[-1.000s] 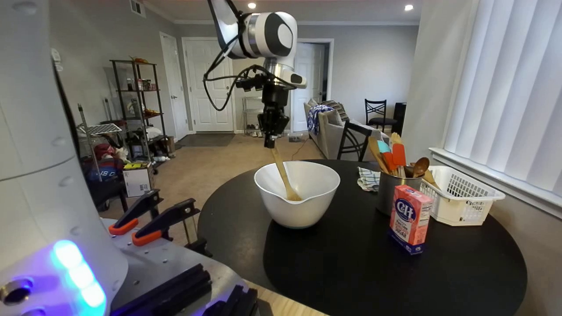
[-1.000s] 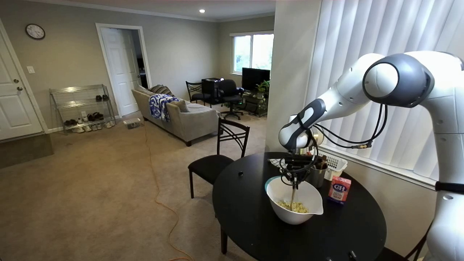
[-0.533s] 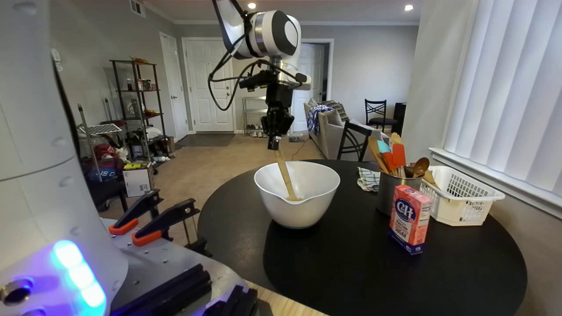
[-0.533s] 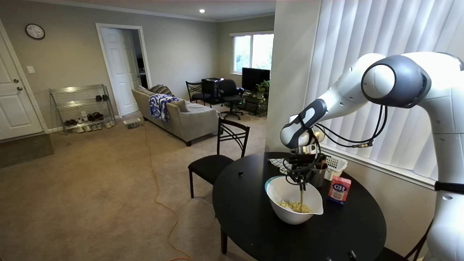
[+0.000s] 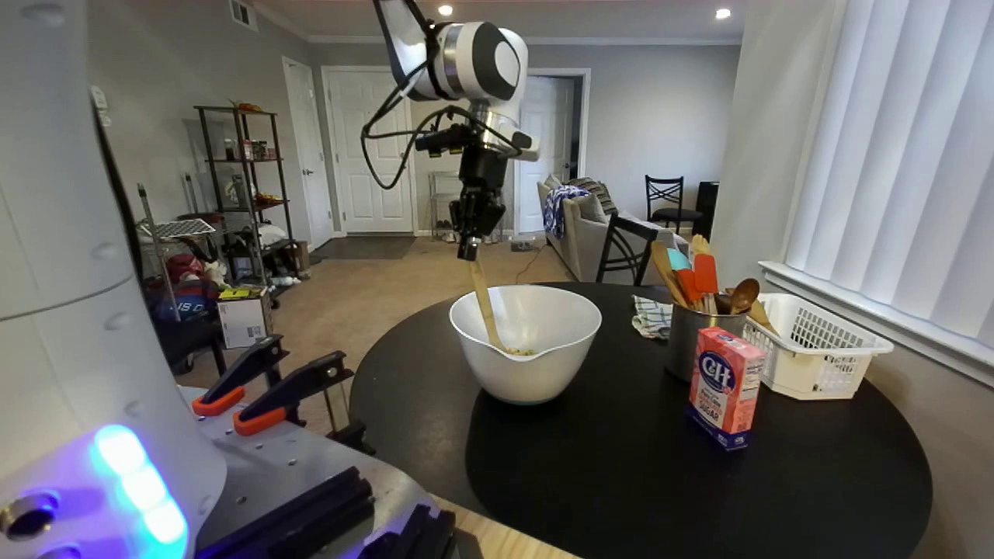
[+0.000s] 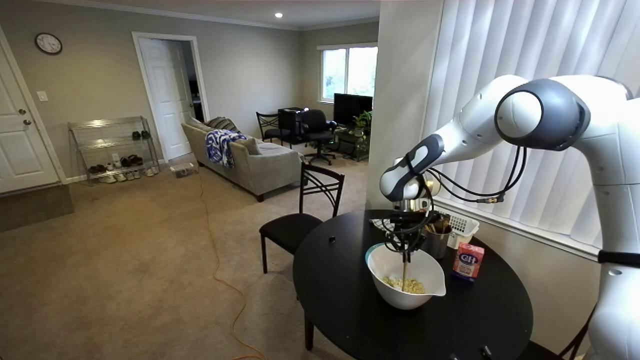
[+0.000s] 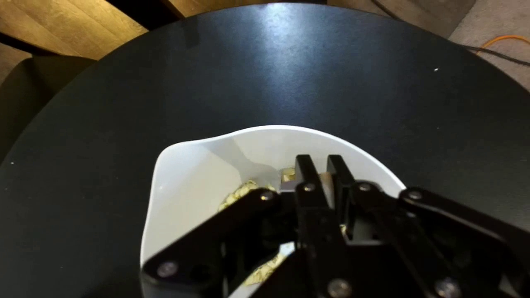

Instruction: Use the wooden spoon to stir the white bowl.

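Fingers (image 7: pixel 305 171) are clamped on the wooden spoon (image 5: pixel 484 307), tilted toward eleven o'clock in an exterior view; the white bowl (image 5: pixel 528 380) seems mid-stir, a low sweep needed next.

White and smooth on the arm (image 6: pixel 480 120), with round dark grey joint covers (image 6: pixel 562 112) and looped black cables (image 5: pixel 364 138). Lit by three bluish lights (image 5: pixel 145 487) on the white base (image 5: pixel 93 373). Fitted with a black gripper (image 7: pixel 321 166), bearing round silver screws (image 7: pixel 167 269).
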